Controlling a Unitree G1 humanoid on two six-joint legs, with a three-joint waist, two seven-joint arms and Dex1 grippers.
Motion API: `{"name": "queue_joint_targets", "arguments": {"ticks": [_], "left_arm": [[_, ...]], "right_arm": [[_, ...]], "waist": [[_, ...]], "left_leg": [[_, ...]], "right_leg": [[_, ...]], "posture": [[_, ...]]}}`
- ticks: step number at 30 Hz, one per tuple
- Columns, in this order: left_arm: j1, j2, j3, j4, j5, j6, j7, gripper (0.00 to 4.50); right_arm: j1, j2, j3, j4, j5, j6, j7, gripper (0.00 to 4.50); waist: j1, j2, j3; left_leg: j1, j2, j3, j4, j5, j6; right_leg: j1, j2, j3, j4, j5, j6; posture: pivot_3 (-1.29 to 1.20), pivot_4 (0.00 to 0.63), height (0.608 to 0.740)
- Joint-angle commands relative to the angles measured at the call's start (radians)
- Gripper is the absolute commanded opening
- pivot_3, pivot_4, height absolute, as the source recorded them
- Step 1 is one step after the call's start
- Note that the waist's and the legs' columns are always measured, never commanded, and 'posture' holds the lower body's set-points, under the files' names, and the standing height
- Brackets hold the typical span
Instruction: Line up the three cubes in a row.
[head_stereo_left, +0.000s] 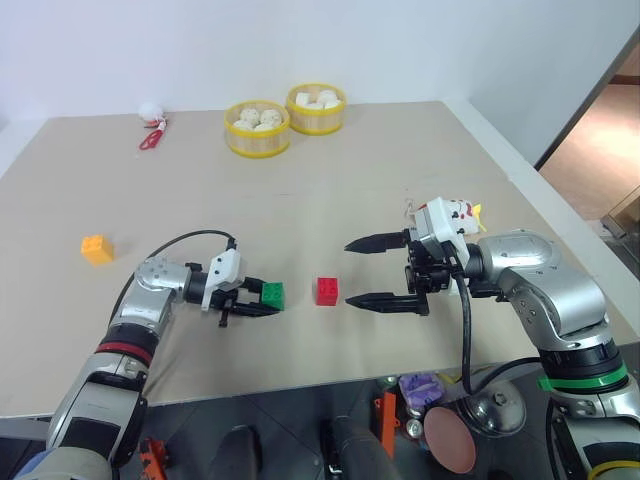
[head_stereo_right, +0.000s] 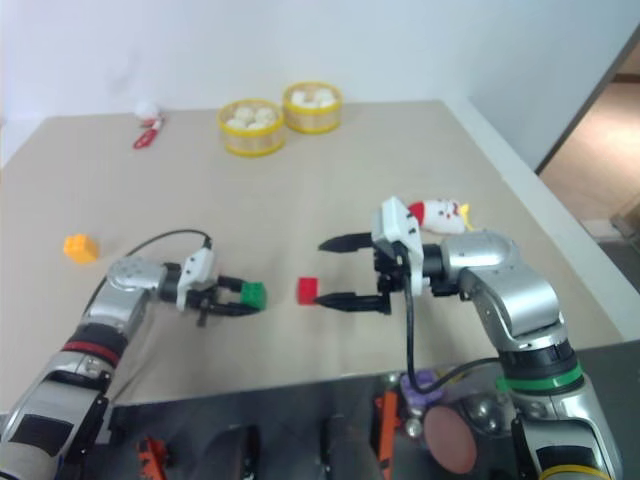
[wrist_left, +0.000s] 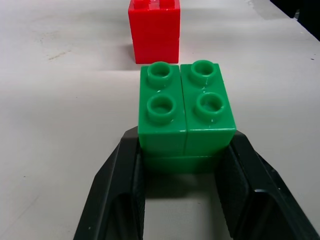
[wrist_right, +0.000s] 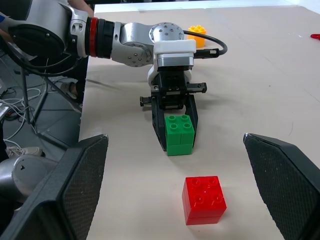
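The green cube is flanked by the left pincer's narrow fingers on the surface, beside the red cube; the right pincer is spread wide, empty. Withdrawal could drag it askew.

Left end effector flanks the green cube beside the red cube.

green cube beside red cube | orange-yellow cube well apart

Left end effector fingers nearly closed, right end effector spread wide
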Motion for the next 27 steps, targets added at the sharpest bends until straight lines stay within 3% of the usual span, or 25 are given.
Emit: {"name": "queue_joint_targets", "arguments": {"ticks": [1,5,6,12,21,27], "left_arm": [[-0.008,0.01,-0.001,-0.02,0.009,0.051,0.003,2.99],[-0.002,0.001,0.012,-0.04,0.01,0.029,0.049,4.38],[0.0,0.001,0.014,-0.052,0.001,0.056,0.046,4.47],[0.059,0.038,0.062,-0.165,-0.052,0.116,0.059,4.47],[0.298,0.201,0.183,-0.569,-0.206,0.35,0.084,4.47],[0.414,0.237,0.338,-0.714,-0.269,0.419,0.24,4.47]], "right_arm": [[-0.031,-0.004,-0.009,0.004,0.002,-0.016,0.001,4.5],[-0.039,0.0,-0.007,0.014,-0.002,-0.02,0.003,4.5],[-0.04,0.001,-0.006,0.016,-0.003,-0.02,0.004,4.5],[-0.05,0.007,0.001,0.029,-0.007,-0.024,0.01,4.5],[-0.07,0.007,0.001,0.06,-0.01,-0.029,0.023,4.5],[-0.08,0.014,0.006,0.072,-0.013,-0.038,0.03,4.5]], "waist": [[0.0,0.0,0.0],[0.0,0.0,0.0],[0.0,0.0,0.0],[-0.002,0.0,0.0],[-0.002,0.0,0.0],[-0.001,0.0,0.0]], "left_leg": [[0.0,0.0,0.0,0.0,0.0,0.0],[0.0,0.0,0.0,0.0,0.0,0.0],[0.0,0.0,0.0,0.0,0.0,0.0],[0.0,0.0,0.0,-0.001,-0.001,0.001],[0.001,0.001,-0.002,-0.001,-0.001,0.001],[0.001,0.0,-0.001,-0.001,-0.001,0.001]], "right_leg": [[0.0,0.0,0.0,0.0,0.0,0.0],[0.0,0.0,0.0,0.0,0.0,0.0],[0.0,0.0,0.0,0.0,0.001,0.001],[0.0,0.0,0.0,0.0,0.001,0.002],[0.0,0.001,0.0,0.001,-0.001,-0.001],[0.0,0.001,0.0,0.001,-0.002,-0.003]], "posture": [[0.0,0.15,0.74],[0.0,0.15,0.74],[0.0,0.15,0.74],[0.0,0.15,0.74],[0.0,0.15,0.74],[0.0,0.15,0.74]]}}
